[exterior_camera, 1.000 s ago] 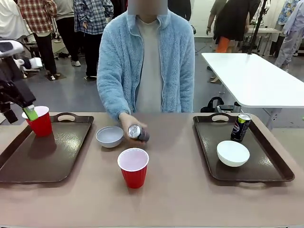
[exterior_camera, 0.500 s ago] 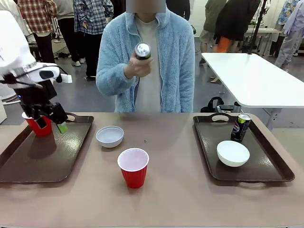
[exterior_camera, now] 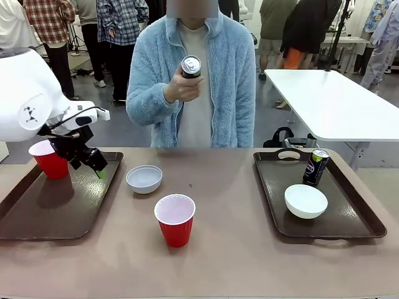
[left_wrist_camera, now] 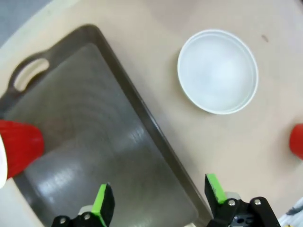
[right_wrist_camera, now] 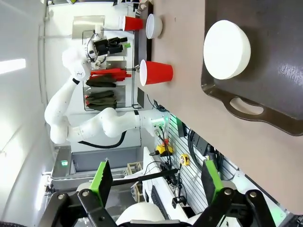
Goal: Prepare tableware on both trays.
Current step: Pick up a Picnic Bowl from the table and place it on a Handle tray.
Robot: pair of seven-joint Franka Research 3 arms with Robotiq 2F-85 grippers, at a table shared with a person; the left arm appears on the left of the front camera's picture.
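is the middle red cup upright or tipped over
Upright: the red cup stands on its base on the table, open mouth facing up.

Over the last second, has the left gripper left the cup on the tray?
Yes. The left gripper has shifted right, off the red cup, toward the white bowl, open.

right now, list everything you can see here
trays: 2, dark brown, left tray and right tray
cups: 2, red, tray cup on left tray's far corner, middle cup on bare table
bowls: 2, white, table bowl beside left tray, tray bowl on right tray
cans: 2, black, standing can on right tray, held can raised
grippers: 2, black and green, left gripper open over left tray, right gripper open
hand: 1, person's hand around held can
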